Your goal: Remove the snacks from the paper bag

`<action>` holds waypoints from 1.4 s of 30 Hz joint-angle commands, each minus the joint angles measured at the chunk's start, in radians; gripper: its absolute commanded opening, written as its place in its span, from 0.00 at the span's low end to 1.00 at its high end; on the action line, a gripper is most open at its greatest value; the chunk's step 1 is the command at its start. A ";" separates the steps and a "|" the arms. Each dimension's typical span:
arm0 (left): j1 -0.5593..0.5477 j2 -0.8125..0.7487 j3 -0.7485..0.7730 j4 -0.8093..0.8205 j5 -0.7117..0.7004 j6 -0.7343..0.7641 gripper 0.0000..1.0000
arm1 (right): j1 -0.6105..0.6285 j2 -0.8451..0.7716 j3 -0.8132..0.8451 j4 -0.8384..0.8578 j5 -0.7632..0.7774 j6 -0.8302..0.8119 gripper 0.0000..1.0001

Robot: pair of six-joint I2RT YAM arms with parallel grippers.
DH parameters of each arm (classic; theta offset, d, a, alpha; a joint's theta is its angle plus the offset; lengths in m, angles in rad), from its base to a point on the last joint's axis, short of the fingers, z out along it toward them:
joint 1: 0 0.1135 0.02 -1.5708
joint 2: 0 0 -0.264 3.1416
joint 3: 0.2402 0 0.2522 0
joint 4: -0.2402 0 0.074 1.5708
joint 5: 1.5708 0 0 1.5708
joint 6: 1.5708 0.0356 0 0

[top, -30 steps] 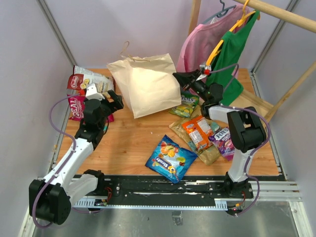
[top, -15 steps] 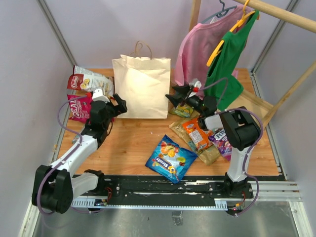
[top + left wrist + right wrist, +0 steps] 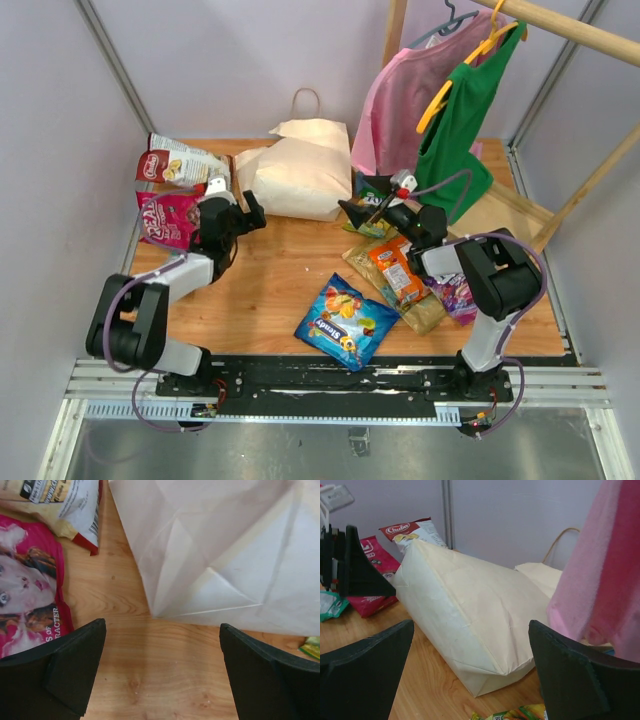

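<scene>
We hold our left pincer and right pincer wide open and empty either side of the paper bag, slumped sideways at the back of the counter, probably tipped to spill; snacks lie around it

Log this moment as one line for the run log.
paper bag: lying on its side | left end effector: open, empty | right end effector: open, empty | snacks: several out on table

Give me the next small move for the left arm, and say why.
Probably ease the left tool forward onto the near corner of the paper bag and close. The bag lies on its side, mouth facing away, that corner just ahead of the open tool, which holds nothing.
</scene>
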 commanded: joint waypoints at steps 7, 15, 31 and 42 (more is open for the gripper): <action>0.037 0.057 0.245 -0.060 0.075 0.042 1.00 | 0.082 -0.147 0.176 -0.639 0.447 0.150 0.92; 0.048 -0.134 0.334 -0.262 0.081 0.063 1.00 | 0.077 -0.025 0.556 -1.231 0.534 0.209 0.95; 0.173 0.694 1.244 -0.900 0.417 0.030 1.00 | -0.032 0.377 1.010 -1.487 0.381 0.358 0.90; 0.188 0.691 1.123 -0.818 0.557 0.006 1.00 | -0.045 0.427 0.939 -1.274 0.190 0.558 0.75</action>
